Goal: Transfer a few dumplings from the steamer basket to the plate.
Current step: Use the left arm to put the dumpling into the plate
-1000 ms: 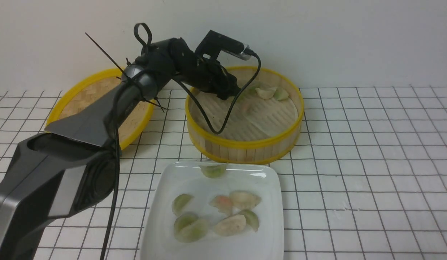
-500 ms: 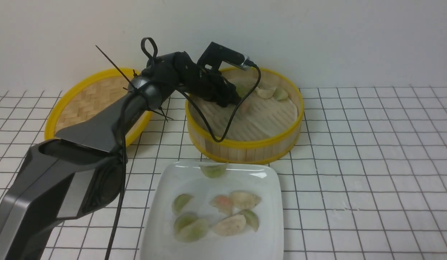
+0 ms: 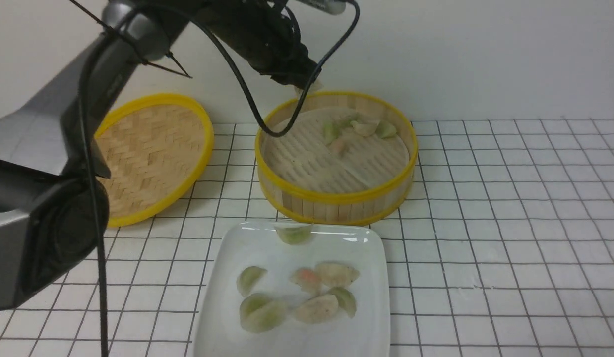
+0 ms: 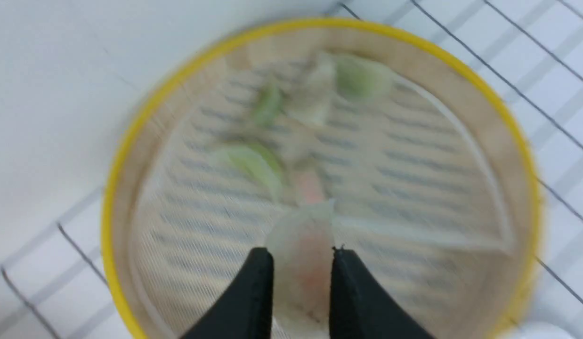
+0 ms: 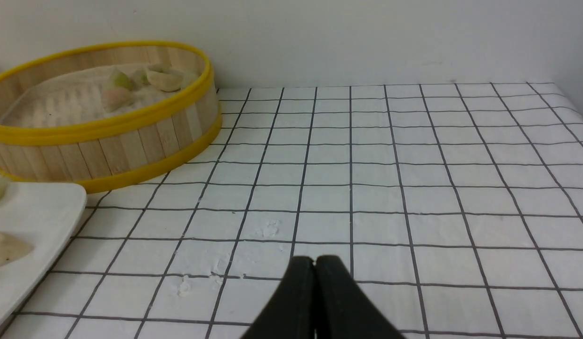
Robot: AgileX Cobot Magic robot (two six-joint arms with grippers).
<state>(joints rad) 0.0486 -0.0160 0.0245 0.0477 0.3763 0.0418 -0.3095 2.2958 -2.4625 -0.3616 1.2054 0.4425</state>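
Left end effector (image 4: 302, 253) pinches one dumpling (image 4: 298, 230) above the steamer basket (image 4: 108, 197) holding five; right end effector (image 5: 315, 260) closed, empty.

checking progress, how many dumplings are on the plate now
8 dumplings on the plate: one green at the far rim; green, pinkish, cream across the middle; two overlapping greens, cream, green nearest. Overlaps may hide more.

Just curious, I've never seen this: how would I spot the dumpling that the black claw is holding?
Find the round bamboo steamer basket with yellow rims. Above its far rim the black left gripper pinches a pale translucent dumpling, pinkish inside. It alone hangs in the air.
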